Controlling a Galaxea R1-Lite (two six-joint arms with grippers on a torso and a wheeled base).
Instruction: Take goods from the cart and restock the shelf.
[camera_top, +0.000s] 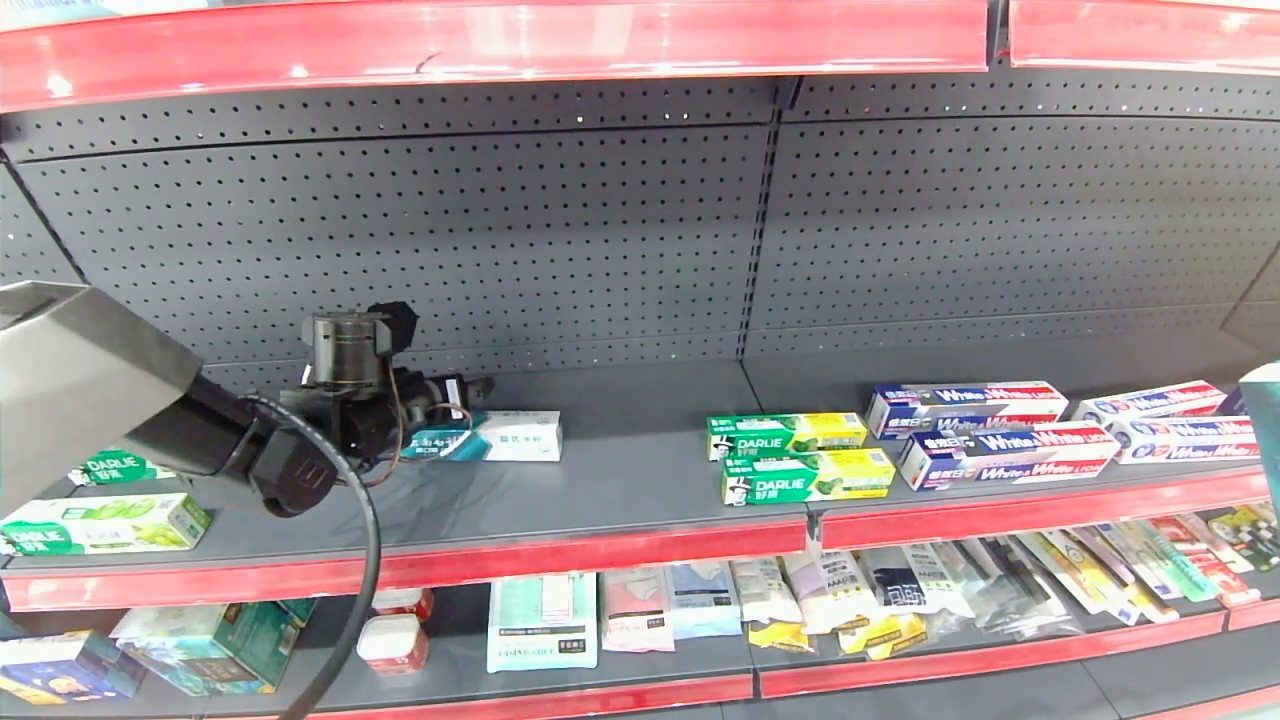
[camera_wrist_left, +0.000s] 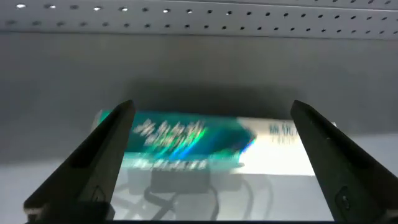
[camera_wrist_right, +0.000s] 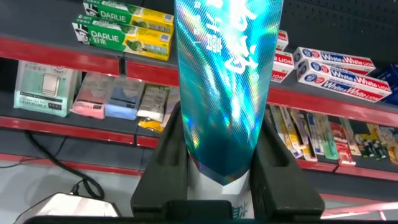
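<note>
A: The left gripper is spread wide at the grey metal shelf, with a teal-and-white toothpaste box lying flat between its fingers

B: And the right gripper clamps a shiny teal holographic carton out before the red-edged shelves, perforated grey back panel behind

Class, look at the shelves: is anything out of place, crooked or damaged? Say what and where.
Nothing looks damaged. At the right of the lower shelf, the packets lean askew and overlap, unlike the neat toothpaste boxes stacked above. One teal-and-white box lies alone by the left hand.
</note>
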